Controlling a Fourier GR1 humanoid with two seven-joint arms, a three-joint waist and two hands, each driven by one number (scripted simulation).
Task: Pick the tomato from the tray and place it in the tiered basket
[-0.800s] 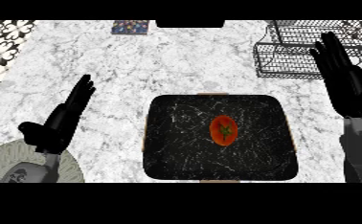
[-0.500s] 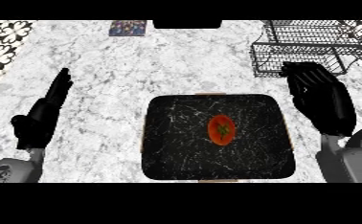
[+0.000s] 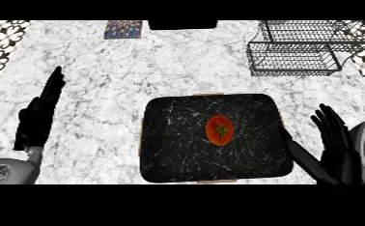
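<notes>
— Progress?
— None. Tomato (image 3: 219,130) lies on tray (image 3: 178,138), centre frame, unheld. Right hand (image 3: 335,145), fingers spread, beside its right edge; left hand (image 3: 37,122), fingers straight together, far left.
— Remaining?
— Grasp, carry to tiered basket (image 3: 292,58), upper right.

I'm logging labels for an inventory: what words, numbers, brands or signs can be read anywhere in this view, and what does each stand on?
No text can be read anywhere in the head view.
The small multicoloured flat object at the counter's far edge: a printed pattern, too blurred to tell if it holds words.
The tomato, the black tray and the wire tiered basket: no markings show.
</notes>
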